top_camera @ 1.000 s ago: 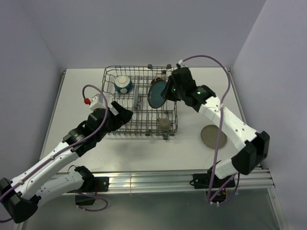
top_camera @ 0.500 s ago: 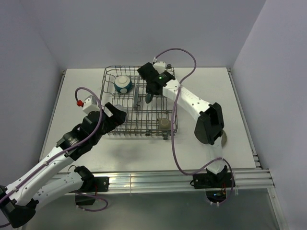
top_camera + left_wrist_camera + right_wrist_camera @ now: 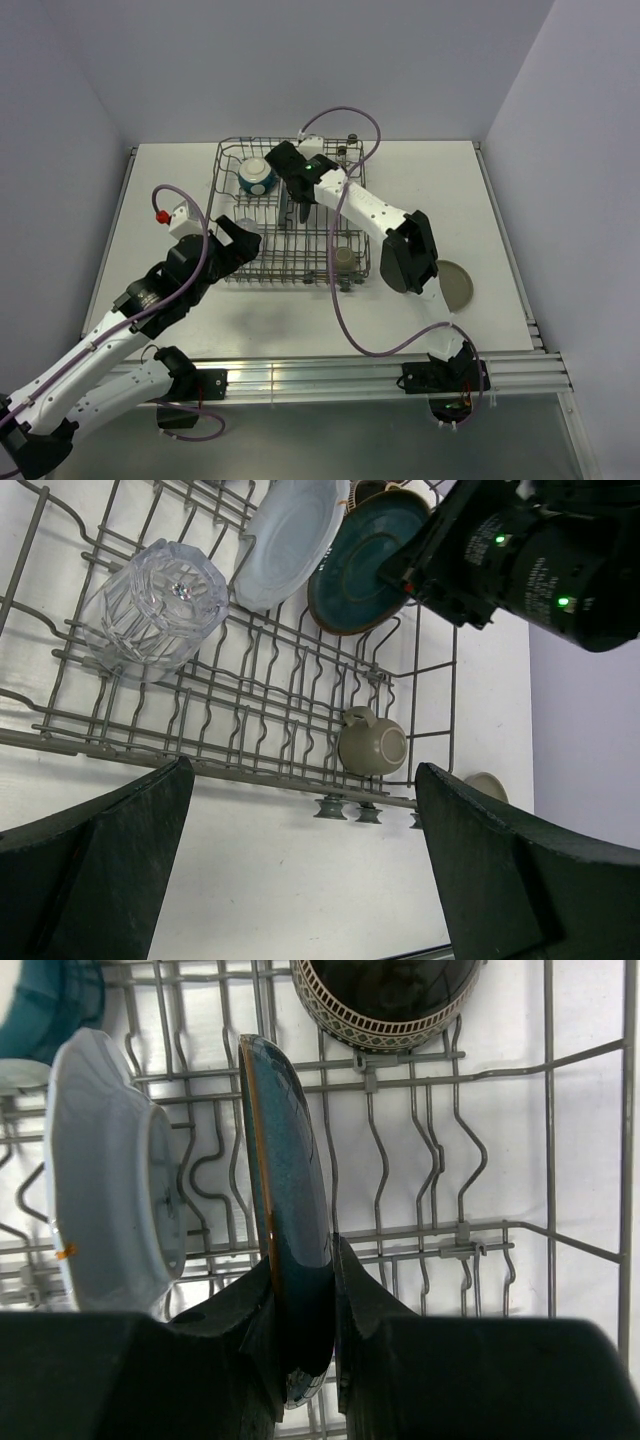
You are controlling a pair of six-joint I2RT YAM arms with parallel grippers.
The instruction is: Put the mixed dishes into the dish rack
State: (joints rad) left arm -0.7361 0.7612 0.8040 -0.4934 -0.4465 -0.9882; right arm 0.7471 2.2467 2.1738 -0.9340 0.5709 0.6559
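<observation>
The dish rack point(image 3: 345, 215) stands mid-table. My right gripper point(image 3: 300, 200) is over its middle, shut on the rim of the teal plate point(image 3: 290, 1230), which stands on edge between the tines. The pale-blue plate point(image 3: 110, 1170) stands just left of it. The dark brown bowl point(image 3: 385, 995) and the teal bowl point(image 3: 257, 176) sit at the rack's back. The clear glass point(image 3: 155, 605) and the olive-grey mug point(image 3: 372, 742) are in the rack. The beige plate point(image 3: 458, 285) lies on the table at the right. My left gripper point(image 3: 305, 870) is open and empty at the rack's near left corner.
The rack's near rail and small wheels point(image 3: 342, 808) are just ahead of my left fingers. The right arm's elbow point(image 3: 405, 255) hangs over the table right of the rack and hides part of the beige plate. White walls close off the back and both sides.
My right gripper has swung left from the rack's back right to its middle, carrying the teal plate to beside the pale-blue plate. The left arm has drawn back slightly.
</observation>
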